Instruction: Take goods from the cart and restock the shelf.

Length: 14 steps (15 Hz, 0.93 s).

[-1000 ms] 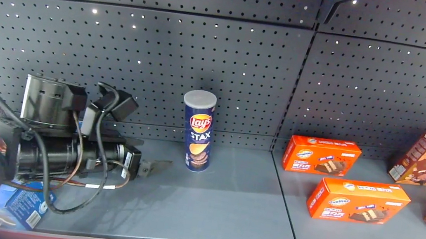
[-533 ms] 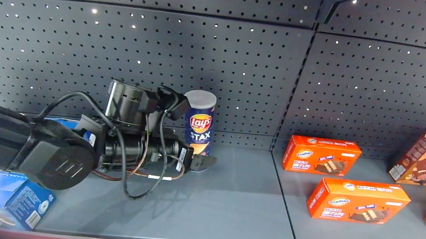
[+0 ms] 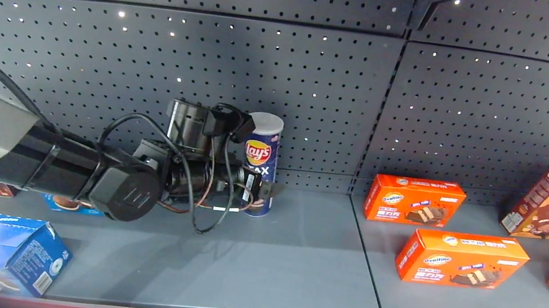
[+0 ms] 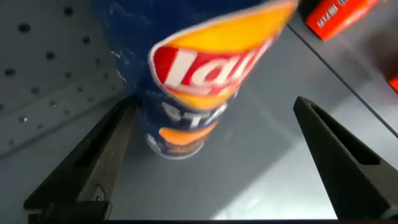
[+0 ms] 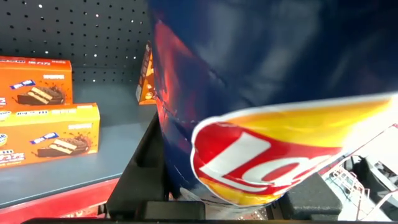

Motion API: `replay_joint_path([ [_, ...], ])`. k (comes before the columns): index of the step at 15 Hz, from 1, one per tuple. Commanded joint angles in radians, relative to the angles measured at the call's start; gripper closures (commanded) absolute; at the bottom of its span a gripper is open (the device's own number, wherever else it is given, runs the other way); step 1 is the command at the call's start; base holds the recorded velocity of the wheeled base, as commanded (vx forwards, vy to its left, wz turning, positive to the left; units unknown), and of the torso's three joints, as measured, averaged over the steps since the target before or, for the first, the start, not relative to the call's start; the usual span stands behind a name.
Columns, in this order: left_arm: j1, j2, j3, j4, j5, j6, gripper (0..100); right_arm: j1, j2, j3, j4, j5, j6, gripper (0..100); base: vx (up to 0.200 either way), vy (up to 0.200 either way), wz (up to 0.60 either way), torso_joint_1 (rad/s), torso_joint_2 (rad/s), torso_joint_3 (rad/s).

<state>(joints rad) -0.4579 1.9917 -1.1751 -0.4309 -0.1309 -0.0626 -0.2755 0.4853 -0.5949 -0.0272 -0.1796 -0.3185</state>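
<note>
**One can on the shelf, a second waiting in the other pincer**

A blue chips can (image 3: 262,152) stands upright at the centre of the head view, far back on the grey shelf (image 3: 291,264) and close to the pegboard (image 3: 285,75). The left pincer (image 3: 268,196) sits low around its base. In the left wrist view the left pincer's (image 4: 214,106) jaws are spread wide, with the can (image 4: 199,81) between them nearer one finger (whether it touches that finger I cannot tell). That item looks placed, with nothing clamping it.

In the right wrist view the right pincer (image 5: 227,186) grips a second chips can (image 5: 261,93), which takes up most of the frame. This one is not yet on the shelf.

I judge the task as partly done. The left arm needs to back off without knocking the standing can, and then the held can needs a spot. The bare stretch between the first can and the orange boxes (image 3: 414,200) at centre right looks suitable. A blue box (image 3: 2,253) lies at the lower left.
</note>
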Motion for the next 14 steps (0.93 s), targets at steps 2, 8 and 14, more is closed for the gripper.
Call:
replay_joint_path([
  [2,0.002,0.05,-0.06,0.0,0.013,0.0,0,-0.001,-0.025,0.01,0.001,-0.001,-0.002,100,0.0,0.0,0.0,0.0,0.0,0.0],
  [8,0.018,0.091,-0.126,0.0,0.066,-0.005,0,-0.001,-0.034,0.021,0.001,0.002,-0.002,100,0.0,0.0,0.0,0.0,0.0,0.0],
  [14,0.027,0.098,-0.135,-0.002,0.08,-0.028,100,0.004,-0.039,0.021,0.003,0.003,-0.004,100,0.0,0.0,0.0,0.0,0.0,0.0],
])
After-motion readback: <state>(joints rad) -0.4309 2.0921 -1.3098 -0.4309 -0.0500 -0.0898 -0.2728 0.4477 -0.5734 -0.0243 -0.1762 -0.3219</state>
